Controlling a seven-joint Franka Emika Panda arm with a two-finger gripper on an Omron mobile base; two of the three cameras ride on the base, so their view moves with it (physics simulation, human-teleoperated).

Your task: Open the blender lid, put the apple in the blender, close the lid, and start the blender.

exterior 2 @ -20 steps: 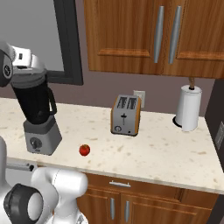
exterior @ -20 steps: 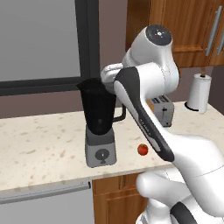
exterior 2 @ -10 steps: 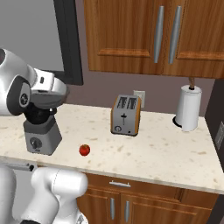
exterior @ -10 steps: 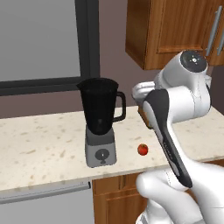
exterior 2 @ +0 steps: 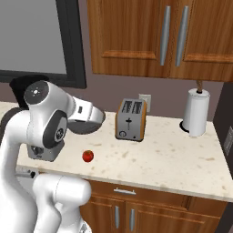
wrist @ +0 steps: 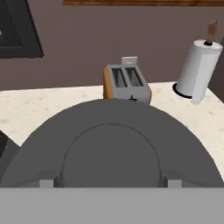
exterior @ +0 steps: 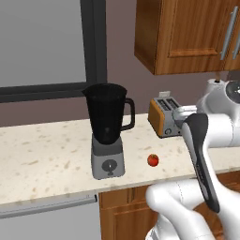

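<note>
Clearly the blender [exterior: 108, 132] stands uncapped on the counter [exterior: 47, 160], left of centre in the left base view: its dark jar has an open rim and its handle points toward the right of the frame, above a grey base with a round dial. In the right base view it sits at the left edge, mostly hidden behind the white arm.

The blender lid [wrist: 109, 131] is off the jar and lifted clear of the counter. In the hand view it spreads as a broad grey disc across the lower half of the frame, and the fingers [wrist: 46, 184] stand partly open, one at either side of its raised centre knob, gripping it. In the right base view the lid [exterior 2: 88, 125] hangs under the hand, left of centre.

The apple [exterior: 153, 160] lies on the counter near the front edge, right of the blender base and apart from it; in the right base view it [exterior 2: 88, 156] lies below the held lid.

An orange-sided toaster [exterior 2: 130, 119] stands by the back wall, and a paper towel roll [exterior 2: 196, 112] stands upright at the far right.
</note>
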